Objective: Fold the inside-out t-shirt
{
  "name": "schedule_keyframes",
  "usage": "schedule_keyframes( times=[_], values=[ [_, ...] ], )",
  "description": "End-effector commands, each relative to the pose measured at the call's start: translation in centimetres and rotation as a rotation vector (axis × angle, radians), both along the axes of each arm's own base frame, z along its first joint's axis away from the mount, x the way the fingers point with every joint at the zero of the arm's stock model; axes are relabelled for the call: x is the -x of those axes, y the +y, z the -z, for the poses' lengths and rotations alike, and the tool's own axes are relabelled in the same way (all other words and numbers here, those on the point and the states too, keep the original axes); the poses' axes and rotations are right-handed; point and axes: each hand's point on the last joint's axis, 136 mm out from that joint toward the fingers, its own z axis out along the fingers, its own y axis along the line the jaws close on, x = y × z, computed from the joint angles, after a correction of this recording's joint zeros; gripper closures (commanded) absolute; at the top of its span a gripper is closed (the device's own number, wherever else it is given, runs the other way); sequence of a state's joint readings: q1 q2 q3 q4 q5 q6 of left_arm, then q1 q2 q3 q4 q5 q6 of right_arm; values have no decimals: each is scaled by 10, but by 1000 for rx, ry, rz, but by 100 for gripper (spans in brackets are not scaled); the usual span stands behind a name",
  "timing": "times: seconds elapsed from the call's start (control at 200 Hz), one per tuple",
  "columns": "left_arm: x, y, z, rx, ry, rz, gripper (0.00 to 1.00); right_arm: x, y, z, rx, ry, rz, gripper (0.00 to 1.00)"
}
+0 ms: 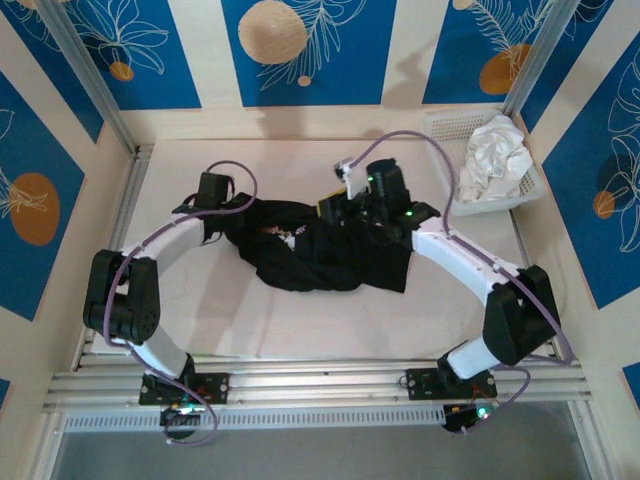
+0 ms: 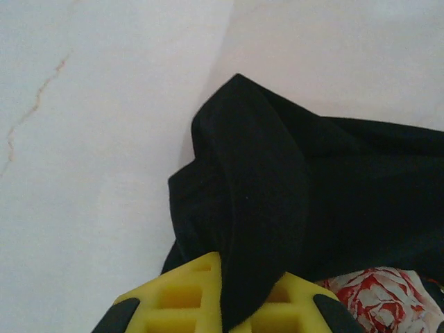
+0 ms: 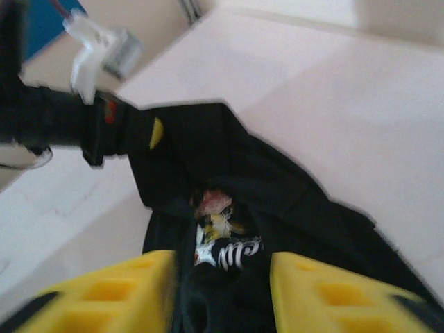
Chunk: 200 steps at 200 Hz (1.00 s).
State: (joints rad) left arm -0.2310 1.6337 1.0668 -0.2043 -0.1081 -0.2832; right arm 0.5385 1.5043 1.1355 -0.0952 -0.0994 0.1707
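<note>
At left, left gripper (image 2: pixel 239 291) pinched shut on a thick, soft fold of the black inside-out t-shirt (image 1: pixel 310 255), crumpled mid-table (image 1: pixel 300 325). Over its right part, right gripper (image 3: pixel 220 267) spread, blocky yellow fingers (image 3: pixel 132 291) apart. Far right, white slotted basket (image 1: pixel 500 205) with rumpled white cloth (image 1: pixel 495 150).

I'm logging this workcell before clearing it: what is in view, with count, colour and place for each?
t-shirt: one, black, crumpled at the table's middle
cloth: one, white, bunched in the basket
basket: one, white, far right corner of the table
table: one, off-white, beneath the t-shirt and basket
wall panels: several, blue with orange circles, behind and at both sides
left arm: one, white and black, reaching to the t-shirt
right arm: one, white and black, reaching to the t-shirt
left claw: one, yellow fingers, shut on a t-shirt fold
right claw: one, yellow fingers, open over the t-shirt
</note>
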Motion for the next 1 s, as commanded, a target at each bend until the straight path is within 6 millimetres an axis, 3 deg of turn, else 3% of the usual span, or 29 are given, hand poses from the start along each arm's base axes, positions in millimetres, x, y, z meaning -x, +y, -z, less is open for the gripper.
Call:
schedule_keyframes(
  times=[0.0, 0.05, 0.13, 0.155, 0.215, 0.305, 0.365, 0.43, 0.495, 0.595, 0.67, 0.74, 0.865, 0.915, 0.995],
  values=[
    [-5, -6, -12, 59, -38, 11, 100, 9, 0, 48, 158, 93, 7, 34],
    [-5, -6, -13, 61, -41, 15, 100, 12, 5, 62, 174, 126, -2, 27],
    [-6, -7, -13, 64, -42, 17, 100, 11, 14, 81, 189, 162, -8, 28],
    [-6, -8, -12, 69, -41, 17, 100, 10, 17, 84, 188, 168, -11, 32],
    [-6, -9, -10, 76, -37, 21, 100, 4, 23, 82, 175, 163, -14, 54],
    [-4, -8, -6, 68, -23, 17, 100, -2, 24, 51, 122, 105, -20, 86],
    [-1, 1, -3, 33, -15, -10, 100, 0, 16, 19, 67, 51, -21, 100],
    [3, 17, 0, 13, -7, -65, 100, 3, -1, -18, -21, -3, -16, 100],
    [6, 34, 6, 74, 1, -126, 100, 10, -16, -41, -117, -20, -33, 100],
    [10, 43, 9, 172, -9, -164, 100, 18, -21, -41, -179, -7, -69, 100],
    [15, 32, 5, 194, -21, -125, 82, 20, -19, -25, -170, 32, -81, 100],
    [24, 17, -2, 207, -35, -75, 60, 18, -19, -13, -161, 60, -77, 100],
    [45, -21, -24, 176, -103, 61, 30, 14, -21, -1, -150, 81, -70, 100],
    [53, -39, -33, 152, -133, 130, 23, 13, -22, 1, -147, 85, -68, 100],
    [66, -86, -45, 172, -173, 310, 21, 11, -22, 3, -145, 90, -64, 100]
  ],
)
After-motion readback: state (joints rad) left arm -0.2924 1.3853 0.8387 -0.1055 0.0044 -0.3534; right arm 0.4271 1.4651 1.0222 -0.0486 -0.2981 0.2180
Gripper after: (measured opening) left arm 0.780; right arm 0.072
